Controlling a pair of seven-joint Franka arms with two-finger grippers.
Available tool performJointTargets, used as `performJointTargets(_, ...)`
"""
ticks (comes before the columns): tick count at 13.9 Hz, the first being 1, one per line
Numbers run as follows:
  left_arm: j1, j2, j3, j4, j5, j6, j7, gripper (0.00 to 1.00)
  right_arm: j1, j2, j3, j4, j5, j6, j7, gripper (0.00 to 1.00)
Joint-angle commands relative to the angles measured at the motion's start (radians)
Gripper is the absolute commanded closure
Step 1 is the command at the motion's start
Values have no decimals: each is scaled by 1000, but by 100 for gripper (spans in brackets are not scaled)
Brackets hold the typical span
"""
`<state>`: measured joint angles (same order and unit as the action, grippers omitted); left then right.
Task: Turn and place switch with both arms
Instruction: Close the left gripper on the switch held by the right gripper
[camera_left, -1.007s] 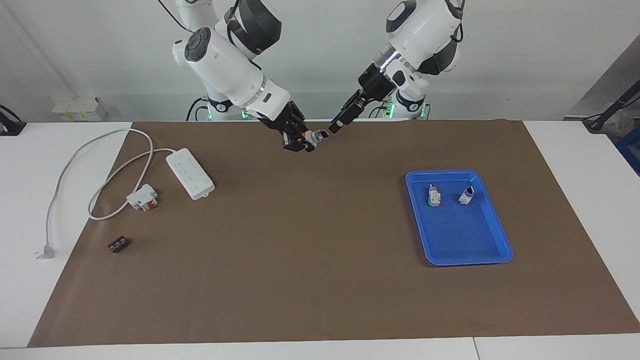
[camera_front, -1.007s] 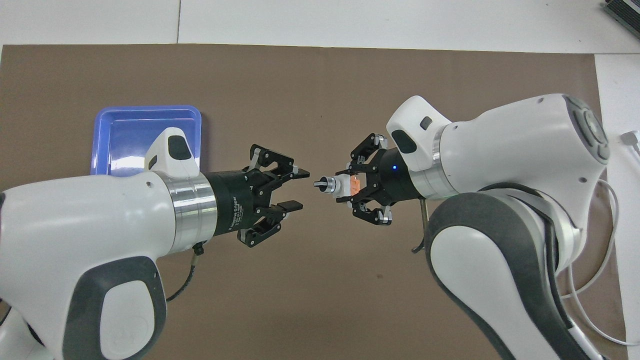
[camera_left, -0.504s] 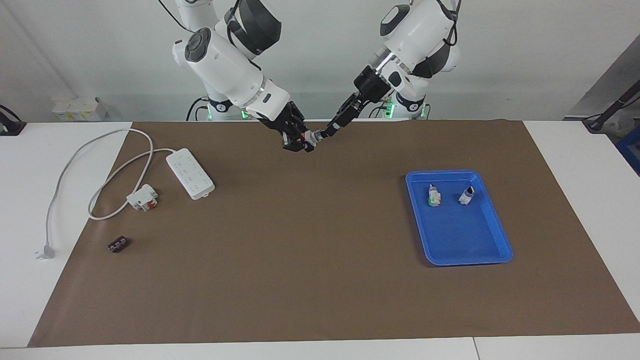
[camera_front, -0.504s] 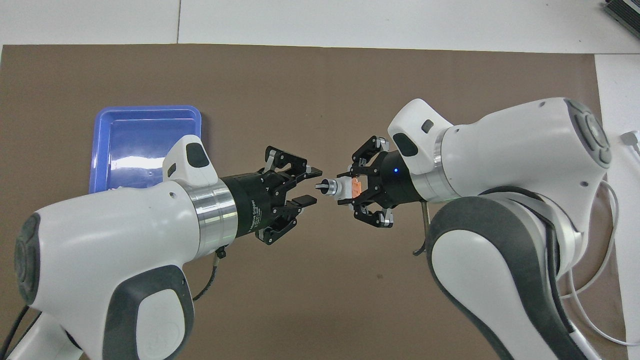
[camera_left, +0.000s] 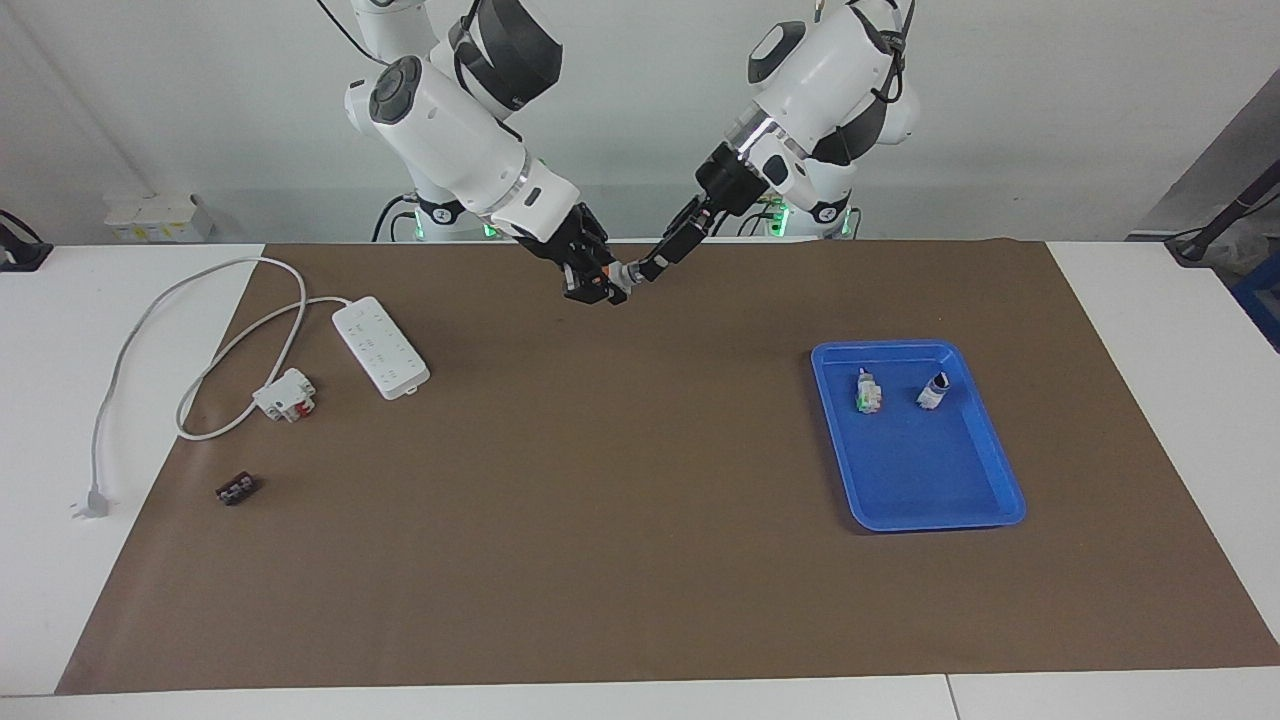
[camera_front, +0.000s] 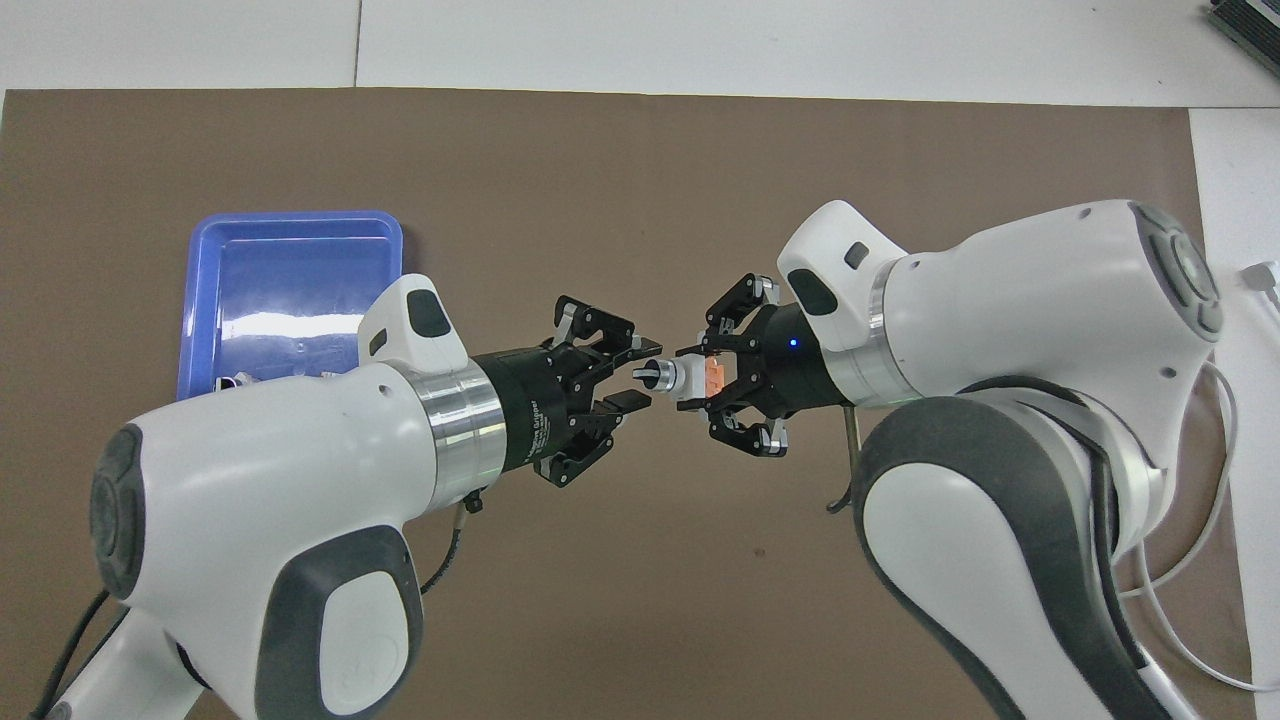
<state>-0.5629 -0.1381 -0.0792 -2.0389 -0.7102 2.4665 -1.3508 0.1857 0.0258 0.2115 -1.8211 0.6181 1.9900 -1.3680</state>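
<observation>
Switch (camera_front: 678, 378) gripped by right pincer (camera_front: 722, 378), held above desk (camera_left: 640, 560) near the robots' edge, long axis tilted, knob pointing straight into open left pincer (camera_front: 628, 373).

Tray (camera_left: 985, 497) sits toward the left arm's end, two small switches (camera_left: 867, 391) in its part nearer the robots; power strip (camera_left: 380, 346), breaker (camera_left: 285, 395) and a small block (camera_left: 236, 490) lie toward the right arm's end
</observation>
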Motion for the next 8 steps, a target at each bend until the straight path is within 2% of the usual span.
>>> performJointTargets(1,-20,-2,10,-12,-18,34,-4,59,-11,-30,5,-38,32,24,-23,100)
performJointTargets(4,-20,-2,10,-12,-18,34,-2,63,-11,-30,5,-38,32,24,-23,100)
performJointTargets(8,-11,0,10,-6,-20,35,-2,63,-9,-30,5,-38,29,24,-23,100)
